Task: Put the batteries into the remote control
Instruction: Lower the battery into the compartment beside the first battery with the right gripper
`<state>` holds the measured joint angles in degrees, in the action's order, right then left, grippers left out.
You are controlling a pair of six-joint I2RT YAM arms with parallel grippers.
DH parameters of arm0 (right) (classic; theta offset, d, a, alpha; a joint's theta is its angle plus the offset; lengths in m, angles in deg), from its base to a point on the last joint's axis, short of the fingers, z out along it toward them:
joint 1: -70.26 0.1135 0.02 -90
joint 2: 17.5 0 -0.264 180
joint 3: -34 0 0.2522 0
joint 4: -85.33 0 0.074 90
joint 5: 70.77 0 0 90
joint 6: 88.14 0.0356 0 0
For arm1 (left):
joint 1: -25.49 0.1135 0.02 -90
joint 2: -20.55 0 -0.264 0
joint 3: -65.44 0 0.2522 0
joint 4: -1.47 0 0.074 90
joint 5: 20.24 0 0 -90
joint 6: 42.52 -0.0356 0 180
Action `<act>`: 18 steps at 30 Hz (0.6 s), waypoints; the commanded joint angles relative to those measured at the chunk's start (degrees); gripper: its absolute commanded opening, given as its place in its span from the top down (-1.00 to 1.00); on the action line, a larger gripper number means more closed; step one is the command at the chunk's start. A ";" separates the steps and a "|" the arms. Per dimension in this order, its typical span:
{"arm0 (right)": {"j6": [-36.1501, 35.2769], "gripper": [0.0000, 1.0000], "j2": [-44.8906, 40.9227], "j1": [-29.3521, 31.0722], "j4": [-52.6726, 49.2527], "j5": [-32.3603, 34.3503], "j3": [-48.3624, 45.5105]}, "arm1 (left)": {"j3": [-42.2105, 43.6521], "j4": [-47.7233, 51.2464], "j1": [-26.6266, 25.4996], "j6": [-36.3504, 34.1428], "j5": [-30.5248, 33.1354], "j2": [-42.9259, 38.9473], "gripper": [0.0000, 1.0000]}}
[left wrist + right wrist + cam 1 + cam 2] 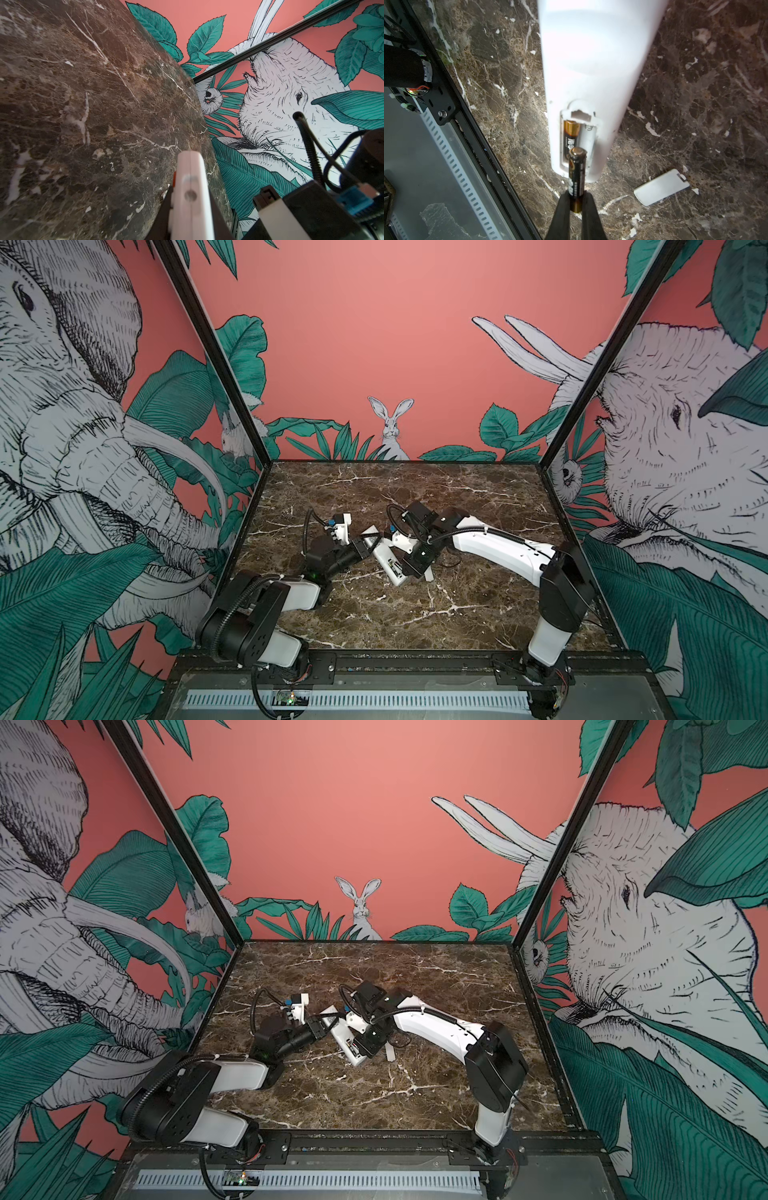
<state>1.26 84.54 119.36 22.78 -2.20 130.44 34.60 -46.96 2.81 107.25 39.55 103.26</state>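
A: Start big. What is on the dark brown, white-veined marble tabletop [415, 614]?

B: The slim white rectangular plastic remote control [591, 62] is over the middle of the table, tilted, with its plain back toward the right wrist camera. The left gripper [190, 207] is clamped on its edges near the far end. The small white rectangular cover plate [661, 188] lies flat on the marble just beside the remote's lower end.

A: And the batteries?

B: One slim black-and-gold cylindrical battery [570, 135] sits in one slot of the open battery compartment [588, 137]. The second black-and-gold battery [576, 176] is pinched near its gold end by the right gripper [576, 197]. Its free tip is over the compartment's lower edge, near the empty slot.

A: What could go wrong?

B: I'd judge the angle to be the main risk. If the tip catches the compartment wall or the seated cell, the battery could pivot in that narrow pinch and drop. A hard push might also twist the remote, since it is gripped far from the compartment.

A: What can't you make out?

B: I can't tell whether the held battery touches the remote, or whether the remote's lower end rests on the marble. The polarity marks are unreadable. In both top views the held battery is hidden behind the right wrist.
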 commanded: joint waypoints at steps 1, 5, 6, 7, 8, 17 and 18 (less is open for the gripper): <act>-0.30 0.99 1.17 0.42 -1.13 0.18 1.52 | 0.85 -3.62 0.26 0.88 0.51 -0.43 1.00; -0.27 0.98 1.84 0.50 -1.12 0.40 1.79 | 0.81 -3.59 0.26 0.98 0.60 -0.71 1.00; -0.23 0.98 1.84 0.51 -1.12 0.40 1.85 | 0.74 -3.68 0.26 0.98 0.60 -0.67 1.00; -0.15 0.98 1.93 0.56 -1.11 0.42 1.88 | 0.78 -3.57 0.28 1.02 0.60 -0.67 1.00; -0.13 0.98 1.93 0.60 -1.11 0.36 1.88 | 0.74 -3.64 0.27 0.97 0.60 -0.63 1.00; 0.47 0.96 2.54 0.73 -1.16 1.09 2.39 | 0.73 -4.49 0.26 1.36 0.60 0.03 1.00; 0.56 0.95 2.64 0.73 -1.10 1.21 2.40 | 0.82 -4.55 0.26 1.46 0.63 0.11 1.00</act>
<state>1.65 86.51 119.63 22.78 -1.61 131.33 34.97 -47.73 2.81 107.92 40.14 103.26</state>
